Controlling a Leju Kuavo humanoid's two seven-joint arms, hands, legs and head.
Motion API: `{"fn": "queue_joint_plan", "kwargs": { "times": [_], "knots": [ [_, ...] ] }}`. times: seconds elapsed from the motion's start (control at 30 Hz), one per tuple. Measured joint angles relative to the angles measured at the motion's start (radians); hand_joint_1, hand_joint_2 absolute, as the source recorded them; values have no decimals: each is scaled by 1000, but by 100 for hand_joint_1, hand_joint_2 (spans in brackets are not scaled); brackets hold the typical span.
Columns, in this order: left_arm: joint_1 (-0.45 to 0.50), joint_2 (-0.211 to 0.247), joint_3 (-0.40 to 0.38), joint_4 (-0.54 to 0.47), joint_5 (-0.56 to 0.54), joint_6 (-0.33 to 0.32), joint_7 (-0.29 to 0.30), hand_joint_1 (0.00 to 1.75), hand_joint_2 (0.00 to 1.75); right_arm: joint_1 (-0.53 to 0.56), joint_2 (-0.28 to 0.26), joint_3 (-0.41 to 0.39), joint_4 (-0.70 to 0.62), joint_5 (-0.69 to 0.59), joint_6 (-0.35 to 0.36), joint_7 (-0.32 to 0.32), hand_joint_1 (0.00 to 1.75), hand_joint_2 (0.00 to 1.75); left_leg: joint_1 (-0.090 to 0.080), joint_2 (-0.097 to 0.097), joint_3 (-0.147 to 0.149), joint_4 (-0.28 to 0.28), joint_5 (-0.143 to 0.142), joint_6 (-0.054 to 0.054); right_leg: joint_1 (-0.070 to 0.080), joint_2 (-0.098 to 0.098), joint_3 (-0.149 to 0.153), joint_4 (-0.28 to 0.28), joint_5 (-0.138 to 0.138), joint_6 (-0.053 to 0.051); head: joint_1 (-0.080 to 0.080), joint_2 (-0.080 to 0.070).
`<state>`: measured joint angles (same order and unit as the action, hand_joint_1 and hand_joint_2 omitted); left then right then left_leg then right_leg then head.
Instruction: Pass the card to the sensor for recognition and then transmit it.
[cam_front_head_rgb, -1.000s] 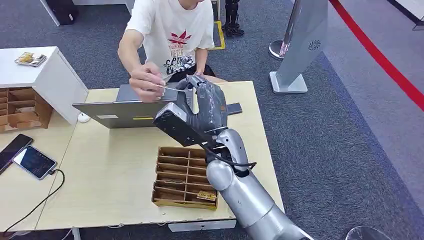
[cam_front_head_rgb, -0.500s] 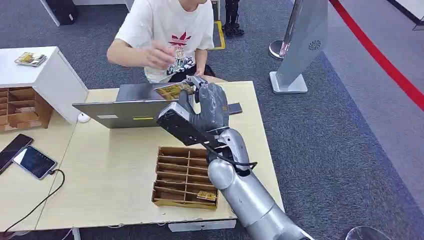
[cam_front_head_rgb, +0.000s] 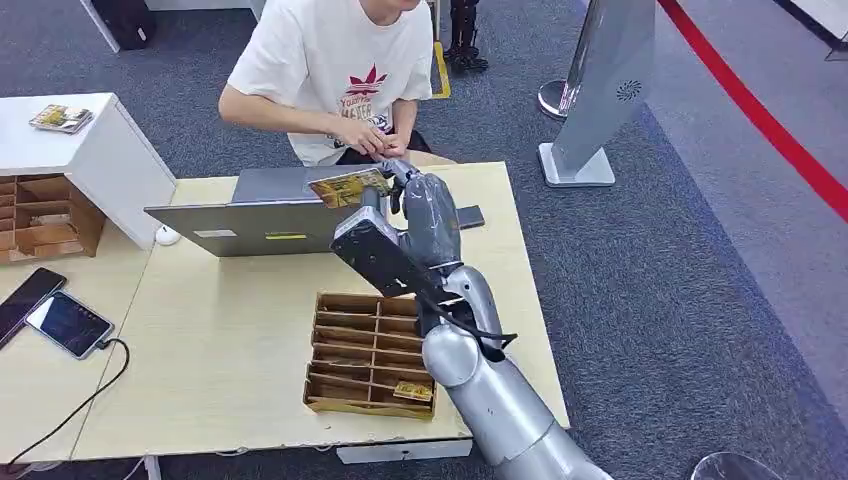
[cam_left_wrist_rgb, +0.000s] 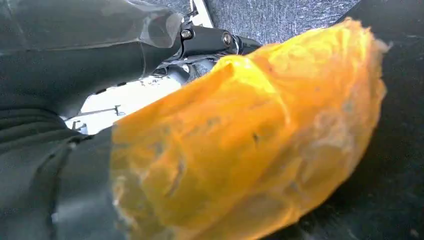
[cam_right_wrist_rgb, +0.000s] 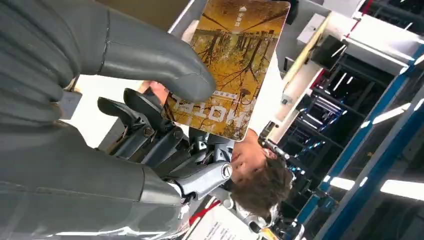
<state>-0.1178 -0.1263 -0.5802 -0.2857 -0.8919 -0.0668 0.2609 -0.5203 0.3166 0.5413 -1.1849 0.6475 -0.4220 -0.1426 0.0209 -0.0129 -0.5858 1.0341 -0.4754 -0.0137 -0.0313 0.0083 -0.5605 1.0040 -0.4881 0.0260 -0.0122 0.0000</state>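
Card (cam_front_head_rgb: 346, 186) first: we now see it pinched in our right hand (cam_front_head_rgb: 415, 215), raised over the open laptop (cam_front_head_rgb: 262, 212) at the far side of the table (cam_front_head_rgb: 220, 350). A second ago the person's hand held it at our fingers; half a second ago that hand was pulling away, and now both of the person's hands (cam_front_head_rgb: 375, 143) are back at their lap, clear of the card. In the right wrist view the thumb (cam_right_wrist_rgb: 150, 55) presses the card (cam_right_wrist_rgb: 227, 65) against the darker fingers behind it, so we judge the grip to be ours alone.

Working left to right across the table: two phones (cam_front_head_rgb: 55, 312) lie at the left end, one on a cable, then the laptop with the card above its rear edge, then the wooden tray (cam_front_head_rgb: 365, 352) of slots nearer us, with our right arm rising past it.

The handover to us looks finished, so what remains is carrying the card to the sensor, which we cannot pick out here, and then passing it on.

Our left hand (cam_left_wrist_rgb: 75, 75) appears only as dark parts in its own wrist view, behind a blurred orange mass (cam_left_wrist_rgb: 250, 145); we cannot tell whether its fingers are apart or together.
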Motion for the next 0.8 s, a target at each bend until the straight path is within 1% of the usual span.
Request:
{"fn": "queue_joint_plan", "kwargs": {
  "times": [0.13,0.2,0.33,0.43,0.57,0.67,0.8],
  "knots": [
    [1,0,0,0,5,0,0,0,0,23,0,-8,-31,-68,15,-19,175,175,0,0,0,0,0,0,0,0,0,0,0,0,0,0],
    [3,0,0,0,10,3,0,0,0,46,-1,-16,-65,-128,29,-32,175,175,0,0,0,0,0,0,0,0,0,0,0,0,0,0],
    [12,0,4,0,28,21,10,0,0,103,-21,-44,-145,-252,89,-27,175,175,0,0,0,0,0,0,0,0,0,0,0,0,0,0],
    [21,1,13,0,46,43,18,0,0,149,-53,-70,-198,-317,137,-26,175,175,0,0,-1,0,-1,0,0,0,0,0,0,0,0,0],
    [38,1,35,0,69,72,18,0,0,222,-100,-100,-248,-353,193,-23,175,175,0,0,-1,0,-1,0,0,0,0,-1,0,0,0,0],
    [50,1,53,0,87,95,18,0,0,277,-154,-120,-286,-337,239,-14,175,175,0,0,-1,0,-1,0,0,0,-1,-1,0,0,0,0],
    [60,0,71,0,100,110,18,0,0,335,-217,-135,-324,-291,285,6,175,175,0,0,-1,0,-1,0,0,0,-1,-1,0,0,0,0]
  ]
}}
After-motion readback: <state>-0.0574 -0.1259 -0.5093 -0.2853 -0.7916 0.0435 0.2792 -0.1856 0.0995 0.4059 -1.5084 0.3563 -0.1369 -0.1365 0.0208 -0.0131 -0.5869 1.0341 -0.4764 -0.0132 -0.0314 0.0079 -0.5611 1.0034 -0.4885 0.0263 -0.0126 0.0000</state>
